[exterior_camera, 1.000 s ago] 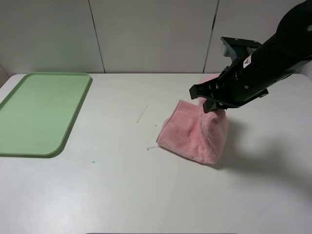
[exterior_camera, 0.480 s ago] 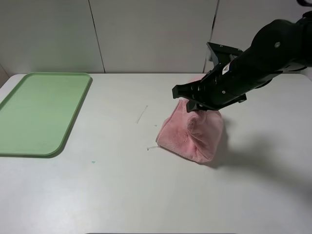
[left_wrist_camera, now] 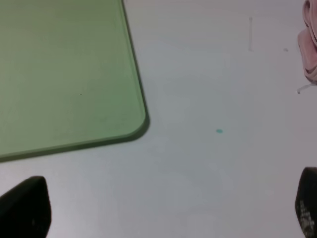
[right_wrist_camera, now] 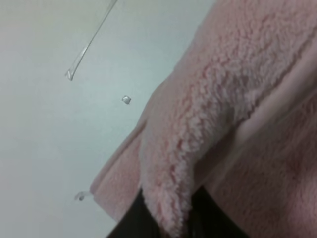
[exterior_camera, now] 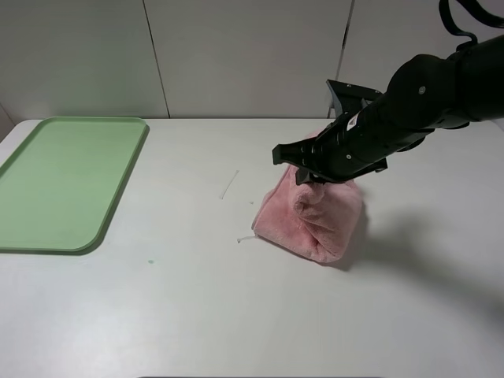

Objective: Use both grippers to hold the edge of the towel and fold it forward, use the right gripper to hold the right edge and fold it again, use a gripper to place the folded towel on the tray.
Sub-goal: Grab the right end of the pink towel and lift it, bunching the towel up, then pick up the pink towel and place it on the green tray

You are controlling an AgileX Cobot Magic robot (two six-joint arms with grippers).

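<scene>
While right jaws pinch towel, arm swung toward tray.

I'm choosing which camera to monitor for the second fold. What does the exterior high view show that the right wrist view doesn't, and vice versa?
Only exterior high: the light green tray, the right arm and the towel as a whole bunched heap. Only right wrist: the grip up close, with the right gripper shut on a raised ridge of terry between black fingertips. Both: the pink towel, the white table and a thin pale strip lying on it beside the towel.
</scene>
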